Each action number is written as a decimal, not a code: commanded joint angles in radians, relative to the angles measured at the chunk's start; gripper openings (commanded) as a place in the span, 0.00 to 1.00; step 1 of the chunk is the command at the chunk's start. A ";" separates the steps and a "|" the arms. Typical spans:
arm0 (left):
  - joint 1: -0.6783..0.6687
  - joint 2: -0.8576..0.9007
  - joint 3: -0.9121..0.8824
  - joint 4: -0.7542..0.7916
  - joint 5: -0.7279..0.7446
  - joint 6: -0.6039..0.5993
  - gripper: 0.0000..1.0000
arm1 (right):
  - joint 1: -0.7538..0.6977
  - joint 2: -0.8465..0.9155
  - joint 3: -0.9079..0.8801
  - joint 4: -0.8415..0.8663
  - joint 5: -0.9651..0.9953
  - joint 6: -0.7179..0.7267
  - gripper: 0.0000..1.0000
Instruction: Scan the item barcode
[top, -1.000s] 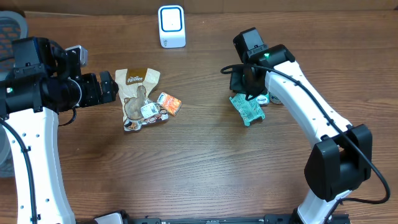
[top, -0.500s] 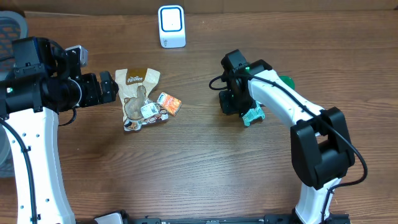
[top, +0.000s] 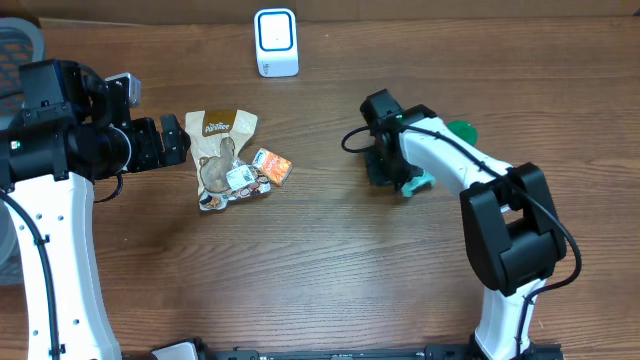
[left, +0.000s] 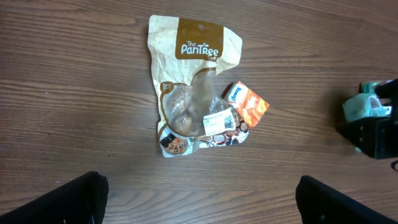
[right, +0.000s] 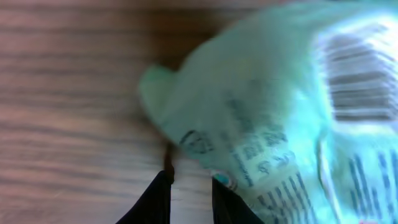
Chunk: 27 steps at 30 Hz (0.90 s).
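From overhead, my right pincer (top: 385, 165) sits right of centre over the crinkly teal plastic packet (top: 418, 182), whose corner pokes out at its lower right. The white box-shaped scanner (top: 275, 42) stands well apart, at top centre. My left pincer (top: 175, 140), at the left, is spread wide.

The left wrist view catches the packet only at its right edge.

Only the right wrist view shows the packet's barcode stripes (right: 360, 81), upper right. There my fingertips stand almost together at the packet's lower edge. I cannot tell whether they pinch it.
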 joint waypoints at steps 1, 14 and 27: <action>-0.006 -0.003 0.004 0.001 0.008 -0.007 0.99 | -0.058 0.005 -0.004 0.004 0.051 0.034 0.19; -0.006 -0.003 0.004 0.001 0.008 -0.007 1.00 | -0.114 0.005 0.042 -0.011 -0.078 0.024 0.18; -0.006 -0.003 0.004 0.001 0.008 -0.007 1.00 | -0.064 -0.014 0.305 -0.060 -0.510 0.085 0.47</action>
